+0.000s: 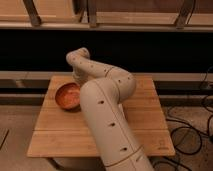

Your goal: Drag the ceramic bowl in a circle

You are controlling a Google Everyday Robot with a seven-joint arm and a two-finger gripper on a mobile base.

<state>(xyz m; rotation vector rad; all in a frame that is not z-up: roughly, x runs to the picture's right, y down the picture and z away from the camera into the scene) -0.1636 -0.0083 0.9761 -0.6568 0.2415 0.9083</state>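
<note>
Item under inspection: the ceramic bowl (68,96), round and shallow, glossy orange-red inside with a darker brownish rim. It sits upright on the wooden table (145,116), in the left part of the top, towards the far edge and just inside the left edge. No contents can be made out in it. The arm (107,112), cream-coloured and dotted with small dark holes, rises from the near side of the table, bends at a broad elbow over the middle of the top, reaches back to a second bend above the far edge, and then drops to the bowl's right side. The gripper (79,81) is at the end of that last link, low against the right rim of the bowl, and the arm's own bulk hides most of it from where I stand. Its fingers are drawn fully together. Whether they pinch the rim or only press against it cannot be determined. Dark cables (200,125) lie on the floor to the right of the table.
</note>
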